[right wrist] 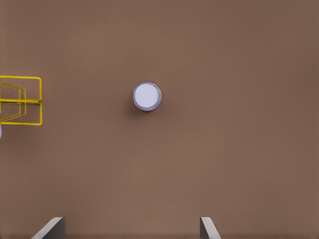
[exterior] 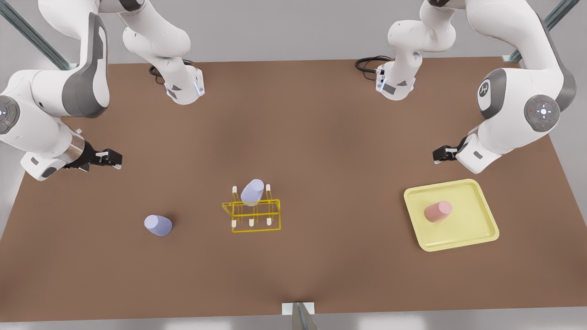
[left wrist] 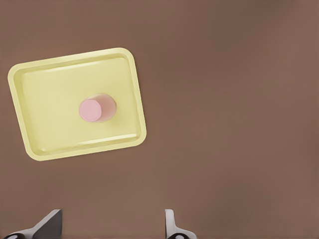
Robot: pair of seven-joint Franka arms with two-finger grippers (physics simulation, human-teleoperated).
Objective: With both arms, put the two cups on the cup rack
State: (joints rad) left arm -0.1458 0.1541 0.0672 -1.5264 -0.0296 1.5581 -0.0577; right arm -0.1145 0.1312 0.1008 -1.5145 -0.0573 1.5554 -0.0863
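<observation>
Smooth tapered pink cup [exterior: 438, 211] on glossy tray [exterior: 477, 233]; wire rack [exterior: 252, 215] apart.

The worktop [exterior: 321, 137] is flat and brown. Three things stand right on it. A lavender cup [exterior: 158, 225] stands upside down toward the front view's left, alone on the bare brown. The yellow wire rack [exterior: 254, 215] stands near the middle, well apart from that cup. A flat yellow tray [exterior: 477, 233] lies toward the front view's right, far from the rack. Two white arm bases [exterior: 183, 87] sit at the far edge of the worktop.
</observation>
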